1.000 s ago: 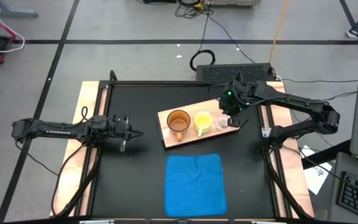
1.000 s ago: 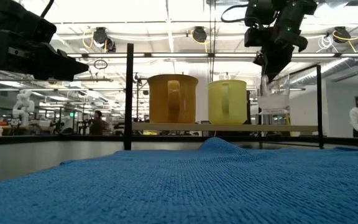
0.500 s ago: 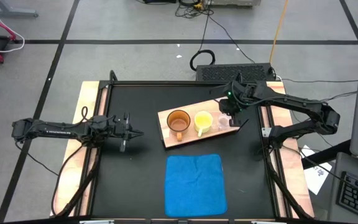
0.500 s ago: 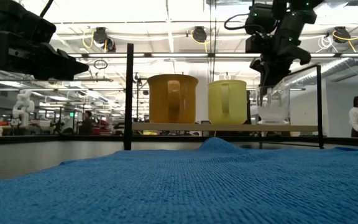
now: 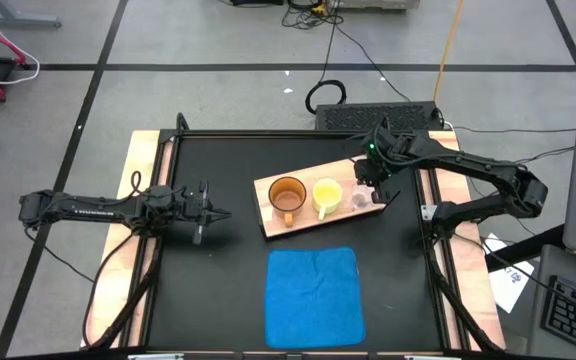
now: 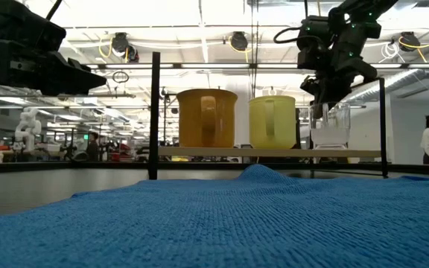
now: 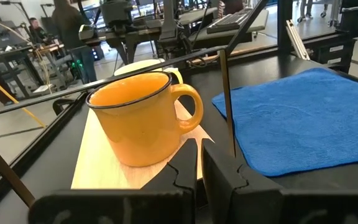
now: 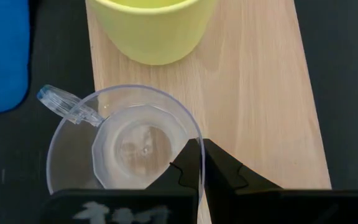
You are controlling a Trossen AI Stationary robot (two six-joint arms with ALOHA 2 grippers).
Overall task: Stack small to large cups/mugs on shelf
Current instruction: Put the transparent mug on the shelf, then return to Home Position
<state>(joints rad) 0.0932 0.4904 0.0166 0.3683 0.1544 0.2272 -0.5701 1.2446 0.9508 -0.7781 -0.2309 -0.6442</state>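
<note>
The right gripper (image 8: 199, 163) has its jaws pressed together on the thin rim of the clear cup (image 8: 126, 148), one finger inside the wall and one outside, on the side away from the cup's little handle (image 8: 67, 104). Seen from table height, the cup (image 6: 328, 126) hangs straight below the gripper (image 6: 323, 100) with its base at or just above the board (image 6: 274, 152); whether it touches I cannot tell. The cup looks like thin, light plastic: stiff enough for a rim pinch, but slick and prone to swing or slip, so a slow set-down suits it. The rim is the sensible hold here, since the handle is small and the body is too wide for narrow jaws.

Just beyond the jaws, further along the board (image 8: 260, 81), stands the yellow mug (image 8: 151, 28), close beside the cup but apart from it. From above, the brown mug (image 5: 287, 195) stands past the yellow mug (image 5: 327, 194) on the same board (image 5: 266, 216), so the three run small to large away from the gripper (image 5: 369, 178). Both mugs look thick-walled, heavy and hard, best taken by the rim or handle.

The left gripper (image 7: 199, 169) waits well off to the far side, jaws nearly together on nothing, facing the brown mug (image 7: 143, 118) with the blue cloth (image 7: 297, 115) beside it.
</note>
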